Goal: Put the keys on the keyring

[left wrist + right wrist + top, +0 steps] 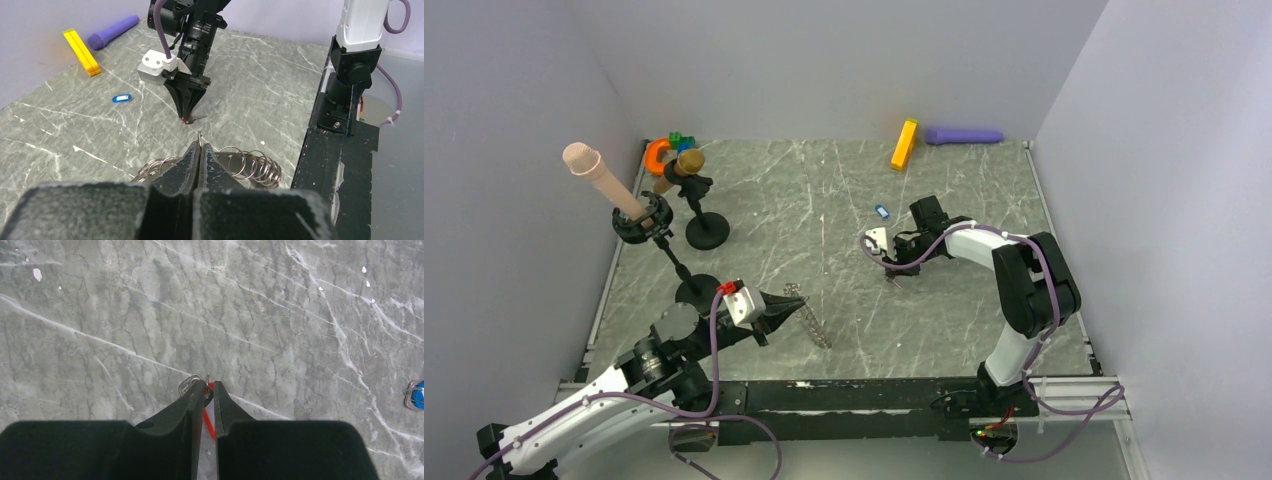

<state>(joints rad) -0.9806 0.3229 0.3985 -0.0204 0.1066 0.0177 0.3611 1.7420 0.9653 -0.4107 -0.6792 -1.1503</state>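
Clamps keyring [250, 165] in shut left gripper [200, 148] near counter [844, 200] front edge, straddles red key [210, 422] with right gripper [209, 386] slightly apart; next probably needs regrip, then threading.

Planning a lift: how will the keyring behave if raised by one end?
The keyring is a row of wire rings along a straight metal strip, so it would likely stay stiff, not sag and dangle. Its thin wire suggests it is light. A push would probably slide it whole rather than bunch it up.

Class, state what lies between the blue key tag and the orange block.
Only bare table separates blue key tag and orange block, per top view.
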